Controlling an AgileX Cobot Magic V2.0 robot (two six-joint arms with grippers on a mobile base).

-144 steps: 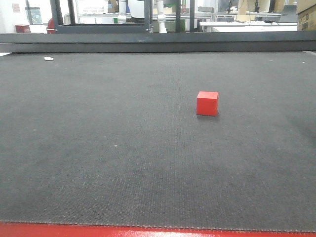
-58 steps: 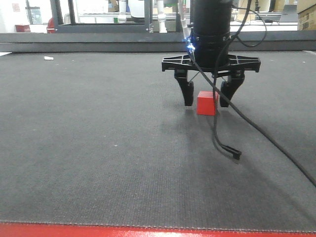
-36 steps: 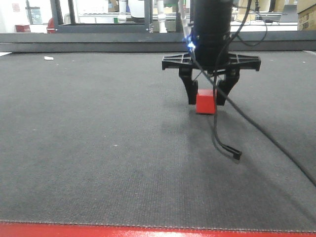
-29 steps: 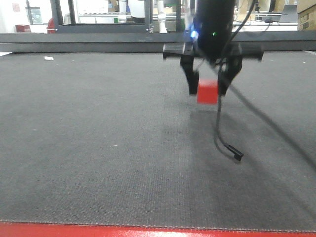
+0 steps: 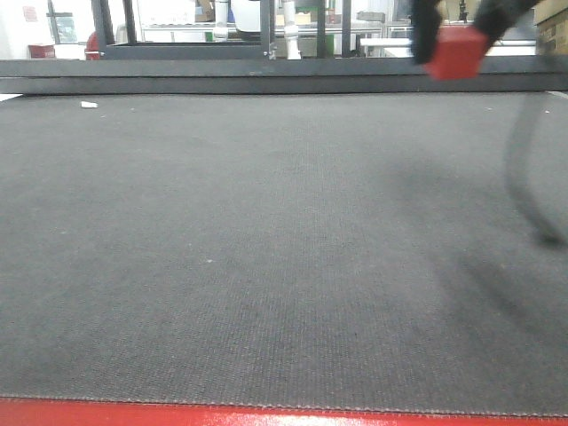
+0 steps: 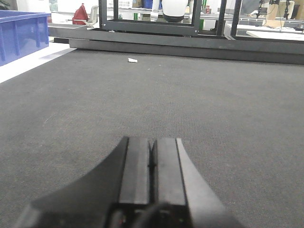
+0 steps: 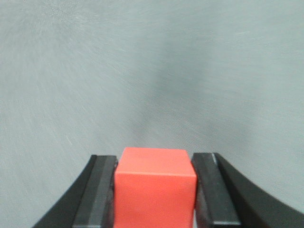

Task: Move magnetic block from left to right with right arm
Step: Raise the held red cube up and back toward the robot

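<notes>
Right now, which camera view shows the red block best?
The right wrist view: the red block is large and sharp there, clamped in the right gripper. The front view shows it only as a blurred shape at the top edge, held above the mat. The left wrist view does not show it.

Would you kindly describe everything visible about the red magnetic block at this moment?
The magnetic block is a small, plain, bright-red cube with smooth matte faces and crisp edges, with no markings showing. It sits upright and square between the two black fingers of the right gripper, whose pads press its left and right faces. In the front view it appears blurred, high at the upper right, clear of the dark grey mat and touching nothing else.
</notes>
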